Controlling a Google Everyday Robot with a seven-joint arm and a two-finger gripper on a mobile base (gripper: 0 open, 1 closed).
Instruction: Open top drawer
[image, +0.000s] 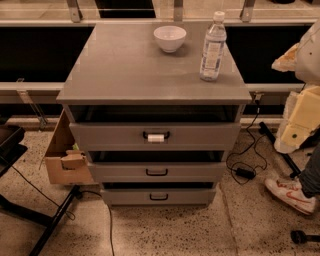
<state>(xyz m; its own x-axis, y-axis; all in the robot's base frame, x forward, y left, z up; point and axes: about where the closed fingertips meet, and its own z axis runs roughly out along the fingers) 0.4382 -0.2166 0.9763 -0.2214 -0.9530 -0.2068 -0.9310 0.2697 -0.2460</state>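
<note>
The top drawer (200, 136) is the tallest grey front of the grey cabinet (125, 70), in the middle of the camera view. Its black handle (156, 135) bears a small white tag. A dark gap shows between the drawer front and the cabinet top. Two shallower grey drawers (157, 171) (159, 196) with plain black handles sit below it. My gripper (287, 57) is at the far right edge, pale and partly cut off, well right of the cabinet and above the level of the drawer handle. It touches nothing.
A white bowl (170, 38) and a clear water bottle (213, 47) stand on the cabinet top. A cardboard box (62, 155) leans at the cabinet's left side. Black cables (245, 165) and a person's white shoe (291, 194) lie on the speckled floor at right. Black stand legs (50, 222) are at left.
</note>
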